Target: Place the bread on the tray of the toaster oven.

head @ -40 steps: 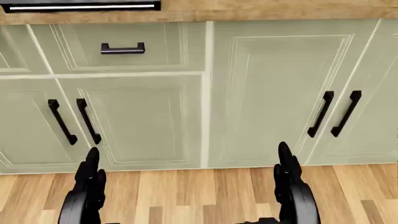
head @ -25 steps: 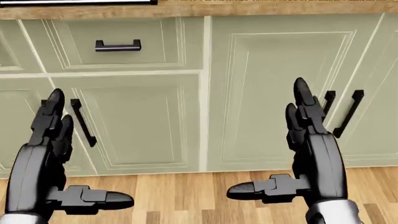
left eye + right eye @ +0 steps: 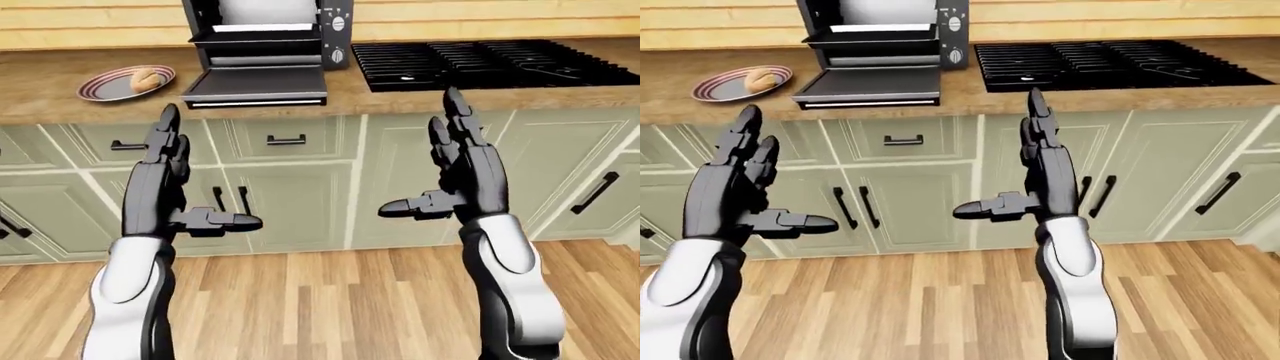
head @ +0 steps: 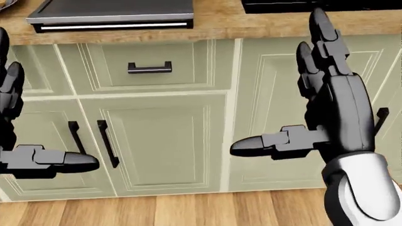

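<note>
Wooden counter (image 3: 60, 86) carries plate (image 3: 110, 87), toaster oven (image 3: 265, 45) (door open), apparently stovetop (image 3: 480, 64).

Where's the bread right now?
The bread lies on a striped plate at the upper left of the left-eye view, on the counter just left of the open toaster oven.

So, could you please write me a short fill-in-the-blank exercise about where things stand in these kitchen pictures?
1. The bread lies on a striped ____ on the counter.
2. The toaster oven has its door folded ____.
3. In the left-eye view, the black stove sits to the ____ of the toaster oven.
4. Both the left robot hand and the right robot hand hold ____.

Missing words: plate; open; right; nothing
</note>
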Available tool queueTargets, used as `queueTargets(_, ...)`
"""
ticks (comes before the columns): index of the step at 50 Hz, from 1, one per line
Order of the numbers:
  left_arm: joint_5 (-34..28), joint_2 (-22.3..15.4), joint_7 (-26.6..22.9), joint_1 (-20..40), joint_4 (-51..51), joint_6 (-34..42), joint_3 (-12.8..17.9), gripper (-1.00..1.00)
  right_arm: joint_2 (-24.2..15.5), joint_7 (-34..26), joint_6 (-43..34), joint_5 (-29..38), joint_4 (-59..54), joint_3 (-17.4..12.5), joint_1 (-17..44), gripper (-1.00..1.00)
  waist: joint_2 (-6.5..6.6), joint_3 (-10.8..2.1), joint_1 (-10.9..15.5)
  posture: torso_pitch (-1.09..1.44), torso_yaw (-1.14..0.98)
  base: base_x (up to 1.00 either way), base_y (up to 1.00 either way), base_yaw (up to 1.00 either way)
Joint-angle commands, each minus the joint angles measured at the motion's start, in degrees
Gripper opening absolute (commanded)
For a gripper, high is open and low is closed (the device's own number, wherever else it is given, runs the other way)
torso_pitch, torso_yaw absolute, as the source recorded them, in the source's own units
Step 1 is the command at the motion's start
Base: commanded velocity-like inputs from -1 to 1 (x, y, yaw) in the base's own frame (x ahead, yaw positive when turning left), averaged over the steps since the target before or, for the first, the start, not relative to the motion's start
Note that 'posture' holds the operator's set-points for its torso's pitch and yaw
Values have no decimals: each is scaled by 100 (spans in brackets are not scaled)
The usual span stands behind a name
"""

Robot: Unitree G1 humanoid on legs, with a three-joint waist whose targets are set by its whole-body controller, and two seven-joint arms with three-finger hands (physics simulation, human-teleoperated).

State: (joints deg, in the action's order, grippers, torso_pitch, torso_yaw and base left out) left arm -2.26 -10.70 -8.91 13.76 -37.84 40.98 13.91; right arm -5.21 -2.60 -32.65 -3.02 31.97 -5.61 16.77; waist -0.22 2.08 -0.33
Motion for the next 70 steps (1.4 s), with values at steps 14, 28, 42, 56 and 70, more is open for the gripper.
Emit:
queueTargets(14, -2, -270, -82, 369, -1038, 433, 79, 100, -375, 18, -390, -383, 502, -276, 559, 100, 94, -33, -60, 0, 0, 13, 29, 0)
queueTargets(28, 188, -347, 11, 569, -960, 510, 164, 100, -382, 162, -505, -643, 934, -456, 283, 100, -94, 12, 56, 0, 0, 14, 29, 0)
queueTargets(42, 247, -654, -108, 832, -860, 725, 362, 100, -379, 223, -973, -452, 906, -205, 870, 100, 451, -106, -87, 0, 0, 15, 29, 0)
queueTargets(56, 279, -638, 27, 995, -967, 913, 203, 100, -346, 473, -913, -702, 1053, -266, 1096, 100, -143, -20, 50, 0, 0, 15, 29, 0)
queueTargets(70, 228, -675, 56, 1062, -1026, 905, 235, 100, -547, 706, -913, -975, 1239, -468, 1028, 100, 725, -190, -52, 0, 0, 16, 29, 0)
